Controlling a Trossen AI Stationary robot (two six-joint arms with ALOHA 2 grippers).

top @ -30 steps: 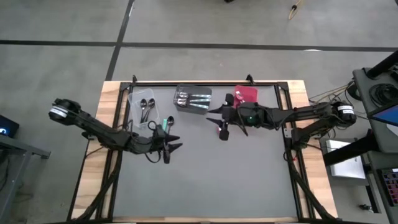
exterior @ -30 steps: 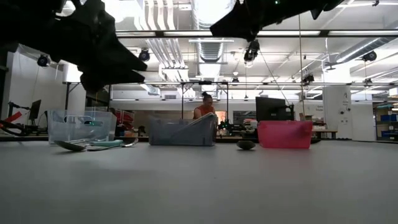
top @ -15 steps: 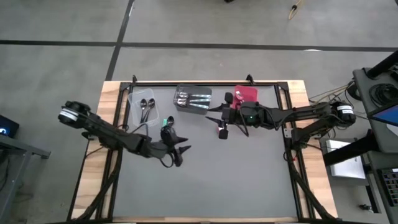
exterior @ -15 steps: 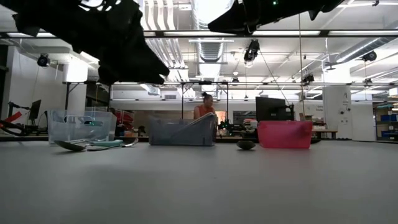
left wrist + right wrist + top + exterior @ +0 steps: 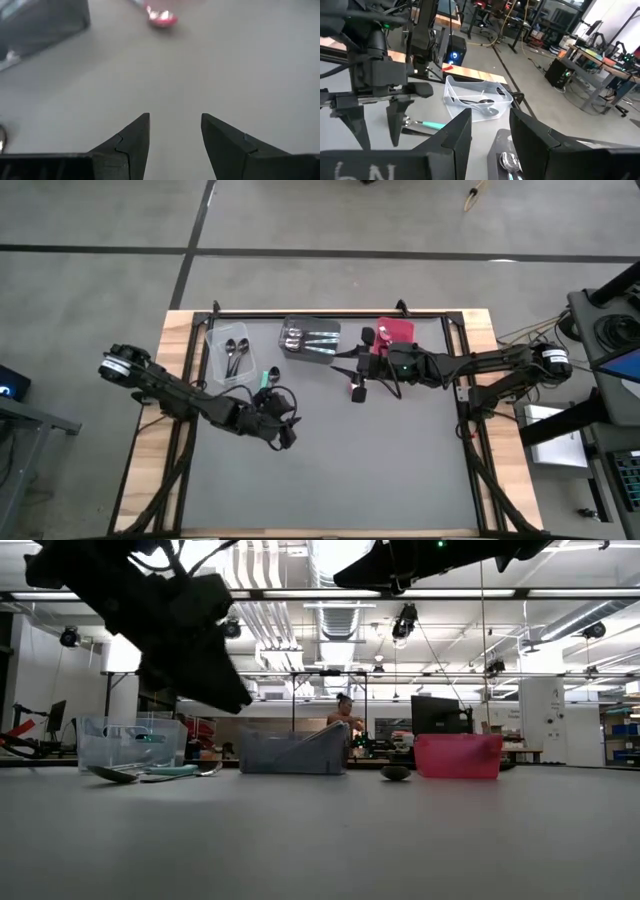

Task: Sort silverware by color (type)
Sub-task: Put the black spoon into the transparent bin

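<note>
I count three bins on my table: one clear bin [image 5: 229, 352], one dark grey bin [image 5: 309, 338] and one red bin [image 5: 397, 331]. In the clear bin I see two black spoons [image 5: 236, 351]. Beside it lies one spoon with a teal handle [image 5: 268, 375]. The silver spoons [image 5: 300, 338] in the grey bin I cannot count exactly.

On the grey bench [image 5: 380, 470], the left claw [image 5: 284, 430] hovers near a teal-handled spoon [image 5: 268, 376] beside the clear bin [image 5: 213, 343]. The right claw [image 5: 357, 385] hangs between the grey bin [image 5: 300, 356] and red bin [image 5: 403, 328], possibly empty.
</note>
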